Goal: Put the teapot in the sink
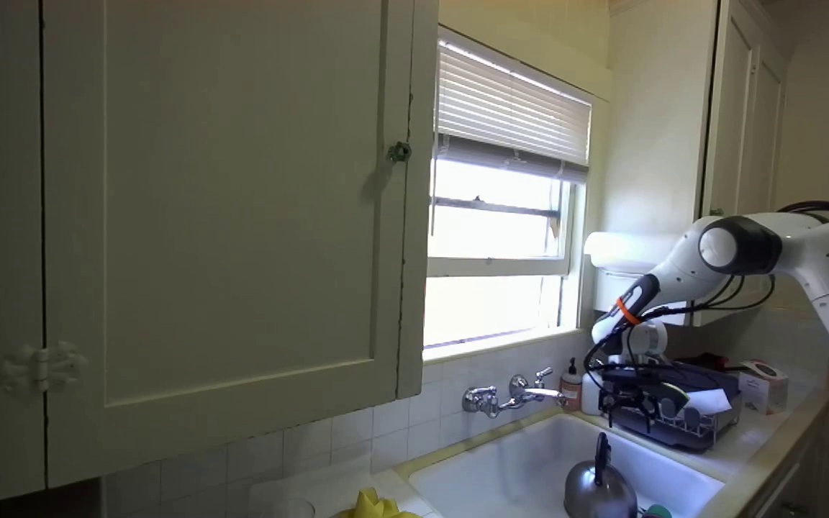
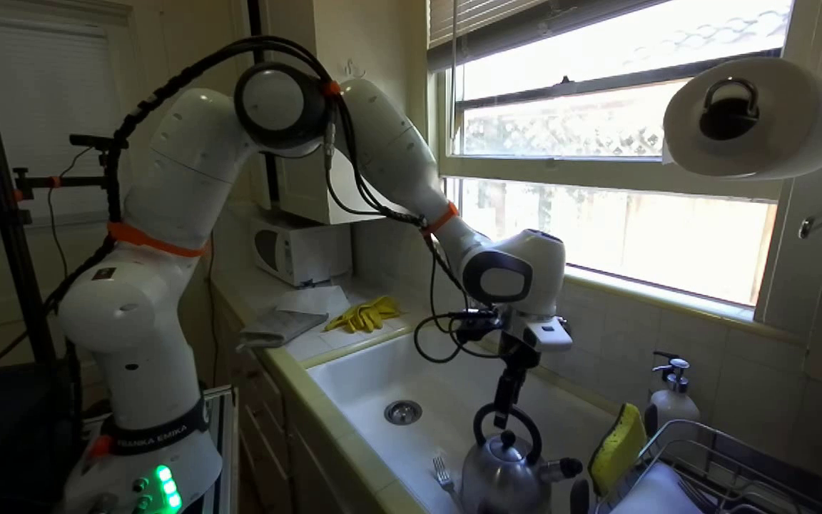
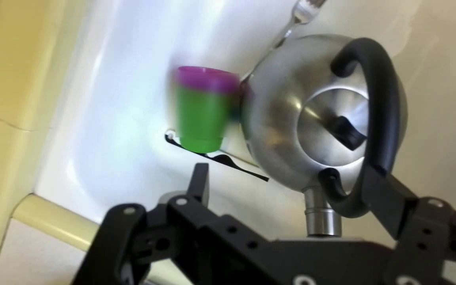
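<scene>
Wrist view, rounded metal teapot (image 3: 287,118), in glossy white sink (image 3: 129,107)

Leans up from the base (image 2: 150,457), bends at the raised elbow (image 2: 279,107), and slopes the forearm (image 2: 393,150) down to the wrist (image 2: 536,268). Points the jaws roughly downward, holding the dark fingers (image 3: 199,183) spread well apart in the wrist view.

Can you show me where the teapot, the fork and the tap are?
Teapot (image 2: 504,477): in an exterior view, on its body.
Fork (image 2: 444,477): in an exterior view, on its head.
Tap (image 1: 535,394): in an exterior view, on its spout.
</scene>
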Motion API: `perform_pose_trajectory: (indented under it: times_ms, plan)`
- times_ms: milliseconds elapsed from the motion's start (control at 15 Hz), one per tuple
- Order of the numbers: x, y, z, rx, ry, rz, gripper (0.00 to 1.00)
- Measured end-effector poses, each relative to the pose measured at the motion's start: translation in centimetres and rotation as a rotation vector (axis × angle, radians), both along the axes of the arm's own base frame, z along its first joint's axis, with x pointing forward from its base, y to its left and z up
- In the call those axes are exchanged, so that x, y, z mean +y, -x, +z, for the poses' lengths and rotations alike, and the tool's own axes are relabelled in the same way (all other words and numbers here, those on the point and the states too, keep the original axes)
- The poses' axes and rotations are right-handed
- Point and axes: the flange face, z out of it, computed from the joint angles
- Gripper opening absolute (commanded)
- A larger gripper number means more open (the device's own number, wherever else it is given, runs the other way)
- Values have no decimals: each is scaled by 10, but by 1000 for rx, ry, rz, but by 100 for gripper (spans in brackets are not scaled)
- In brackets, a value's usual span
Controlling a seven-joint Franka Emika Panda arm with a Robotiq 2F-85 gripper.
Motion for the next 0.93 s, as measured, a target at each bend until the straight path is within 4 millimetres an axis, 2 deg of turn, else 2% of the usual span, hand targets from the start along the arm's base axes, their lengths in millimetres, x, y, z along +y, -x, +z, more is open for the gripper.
perform_pose_trajectory:
  times_ms: [267, 467, 933]
  plan:
    - [-3, 34, 32, 65, 48, 174, 100]
    - [4, 60, 51, 87, 90, 330, 100]
    - [56, 111, 86, 73, 48, 681, 100]
